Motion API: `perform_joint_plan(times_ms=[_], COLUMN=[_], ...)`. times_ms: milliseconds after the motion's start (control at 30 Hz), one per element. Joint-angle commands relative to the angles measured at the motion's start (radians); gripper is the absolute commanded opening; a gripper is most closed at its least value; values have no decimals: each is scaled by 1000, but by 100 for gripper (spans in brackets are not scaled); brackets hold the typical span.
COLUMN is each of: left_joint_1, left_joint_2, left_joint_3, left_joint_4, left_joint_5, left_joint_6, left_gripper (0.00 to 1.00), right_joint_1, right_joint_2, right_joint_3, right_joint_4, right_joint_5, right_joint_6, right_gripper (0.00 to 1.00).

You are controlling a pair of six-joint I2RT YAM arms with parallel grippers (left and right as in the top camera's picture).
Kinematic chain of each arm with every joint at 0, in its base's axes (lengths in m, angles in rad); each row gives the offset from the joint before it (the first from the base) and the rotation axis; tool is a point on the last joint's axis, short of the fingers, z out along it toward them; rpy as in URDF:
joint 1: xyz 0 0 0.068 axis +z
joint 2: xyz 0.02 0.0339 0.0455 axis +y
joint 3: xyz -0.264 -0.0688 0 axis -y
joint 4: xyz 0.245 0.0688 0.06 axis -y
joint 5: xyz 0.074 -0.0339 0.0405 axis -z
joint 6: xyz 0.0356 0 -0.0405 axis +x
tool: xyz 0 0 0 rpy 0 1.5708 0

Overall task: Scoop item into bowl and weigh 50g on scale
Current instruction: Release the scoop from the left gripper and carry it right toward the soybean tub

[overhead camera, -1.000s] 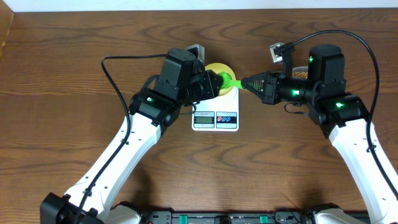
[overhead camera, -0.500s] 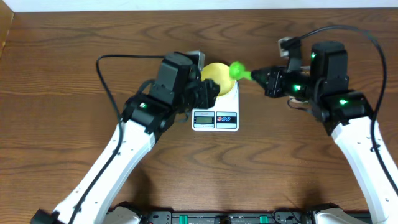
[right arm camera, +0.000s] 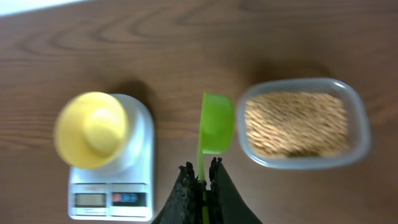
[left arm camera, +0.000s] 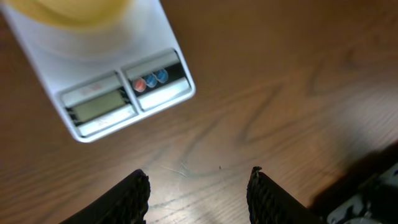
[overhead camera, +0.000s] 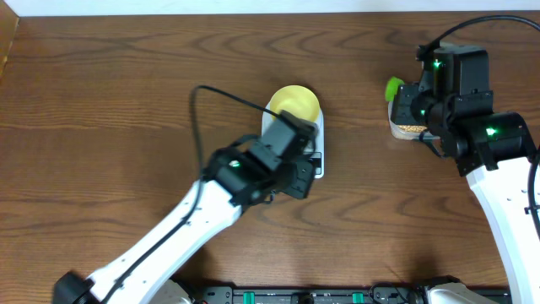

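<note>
The pale yellow bowl (overhead camera: 294, 103) stands on the white scale (overhead camera: 317, 148), also in the right wrist view, bowl (right arm camera: 91, 129) on scale (right arm camera: 144, 180). The scale's display and three buttons show in the left wrist view (left arm camera: 121, 93). My left gripper (left arm camera: 198, 186) is open and empty over bare wood in front of the scale. My right gripper (right arm camera: 201, 174) is shut on the handle of a green scoop (right arm camera: 216, 122), held between the scale and a clear tub of tan beans (right arm camera: 296, 123). The scoop (overhead camera: 394, 87) hangs at the tub's left edge. The scoop looks empty.
The clear plastic tub (overhead camera: 405, 128) sits at the right, partly hidden under my right arm (overhead camera: 481, 135). My left arm (overhead camera: 245, 173) covers the scale's front in the overhead view. A cable loops over the wood left of the bowl.
My left arm has pulled back from the bowl toward the front of the scale. My right gripper has carried the green scoop right, from the bowl to the tub.
</note>
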Motion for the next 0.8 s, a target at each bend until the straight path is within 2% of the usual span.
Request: perform_joint_plan(times_ms=[0,267,400,767], left_joint_1=[-28,-37,-37,-36], left_joint_2=[80,259,351,435], left_joint_3=[22,22,22,21], left_joint_4=[6,127,172,269], left_joint_5=[-17,-17,-19,-176], left_joint_6=[29,105,148,151], left_gripper=[53,54,59,60], right_joint_1=[-2,-21,-35,-35], right_joint_2=[1,1,1,1], right_joint_3=[19,19,19,19], right_joint_4=[-28,-95,-118,-136], right_joint_5=[117,156,156,155], right_joint_6=[-4,3,3,3], right_gripper=[1,1,1,1])
